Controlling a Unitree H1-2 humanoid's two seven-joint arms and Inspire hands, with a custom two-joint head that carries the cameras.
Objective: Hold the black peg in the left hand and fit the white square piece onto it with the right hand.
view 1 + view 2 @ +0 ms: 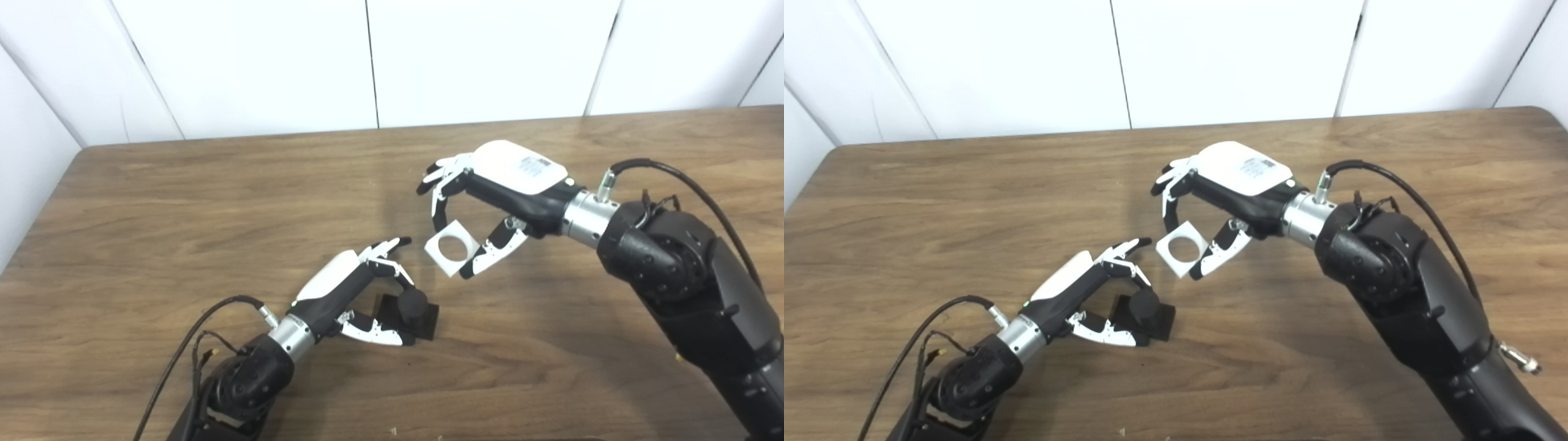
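Observation:
The black peg stands upright on its black square base on the wooden table, near the front middle. My left hand grips it, thumb along the front of the base and fingers behind the peg. My right hand holds the white square piece with a round hole between fingers and thumb, in the air up and to the right of the peg. The piece is tilted and apart from the peg. Both also show in the right eye view: the peg and the piece.
The wooden table spreads wide around both hands. White wall panels stand behind its far edge. Cables loop off both wrists.

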